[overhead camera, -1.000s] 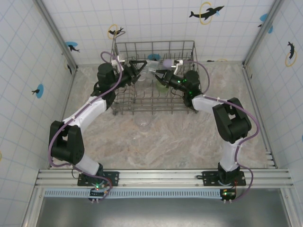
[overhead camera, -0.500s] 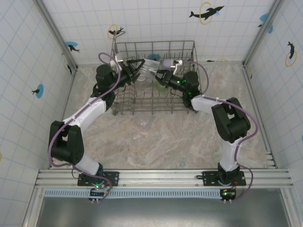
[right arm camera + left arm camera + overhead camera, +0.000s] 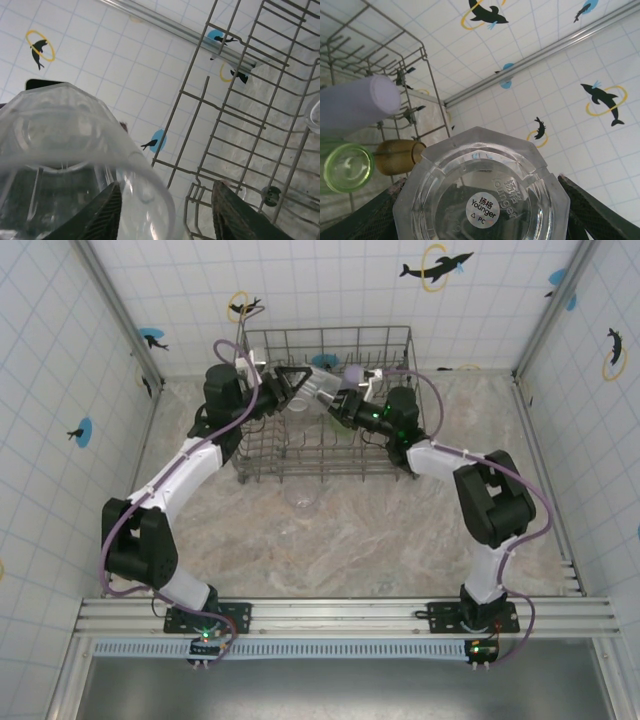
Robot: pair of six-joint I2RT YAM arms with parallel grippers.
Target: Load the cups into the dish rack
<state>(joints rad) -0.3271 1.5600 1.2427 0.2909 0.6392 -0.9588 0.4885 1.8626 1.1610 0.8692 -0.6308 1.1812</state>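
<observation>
Your left pincer (image 3: 480, 222) clamps the clear cup (image 3: 481, 190) by its sides, over the rack (image 3: 325, 472) toward its far edge. Your right pincer (image 3: 170, 215) is opening, about half open, at the cup's mouth, holding nothing.

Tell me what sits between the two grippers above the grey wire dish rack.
In the top external view, a clear see-through plastic tumbler lies between the left gripper and the right gripper, over the grey wire dish rack.
</observation>
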